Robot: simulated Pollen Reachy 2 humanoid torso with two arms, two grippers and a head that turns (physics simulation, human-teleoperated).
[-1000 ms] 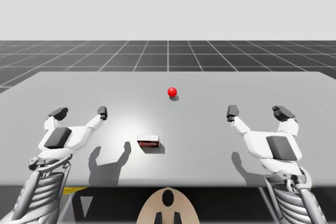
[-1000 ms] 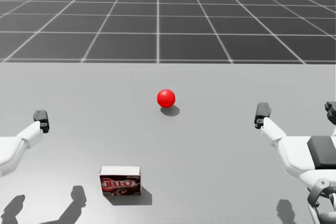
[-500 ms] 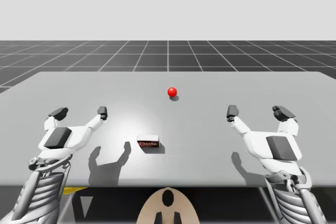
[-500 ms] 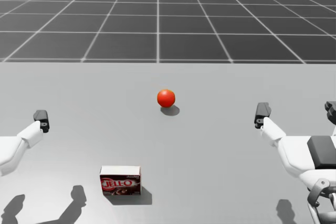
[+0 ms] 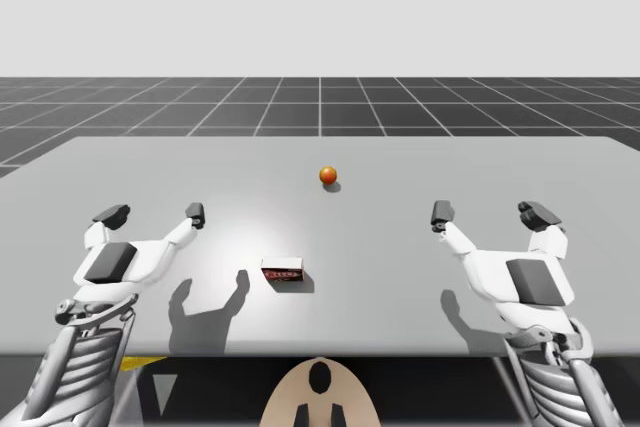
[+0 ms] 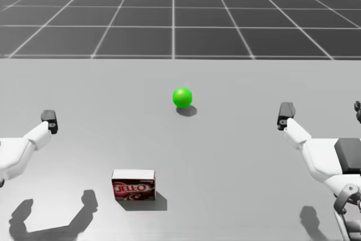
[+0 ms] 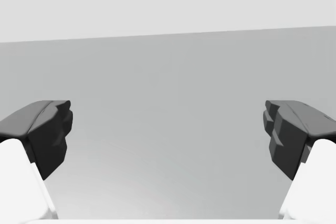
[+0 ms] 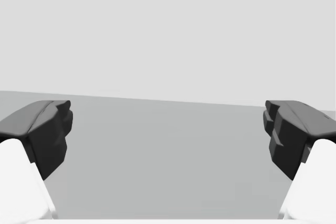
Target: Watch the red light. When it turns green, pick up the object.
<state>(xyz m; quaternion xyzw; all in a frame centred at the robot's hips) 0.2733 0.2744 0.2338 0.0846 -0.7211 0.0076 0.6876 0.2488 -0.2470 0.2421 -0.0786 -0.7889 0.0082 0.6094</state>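
A small dark-red box stands upright on the grey table, toward the near edge and a little left of centre. It is shut, so what it holds cannot be seen. Bare tabletop lies on every side of it.

The light, a small ball, sits farther back near the table's middle, well apart from the box. It looks green in the head view and orange in the high view.

The robot's left arm hangs over the near left of the table, closer to the box than the right arm over the near right.

The left jaws stand wide apart, with only table surface between the fingers. The right jaws are spread just as wide, holding nothing, and the table's far edge shows ahead of them.
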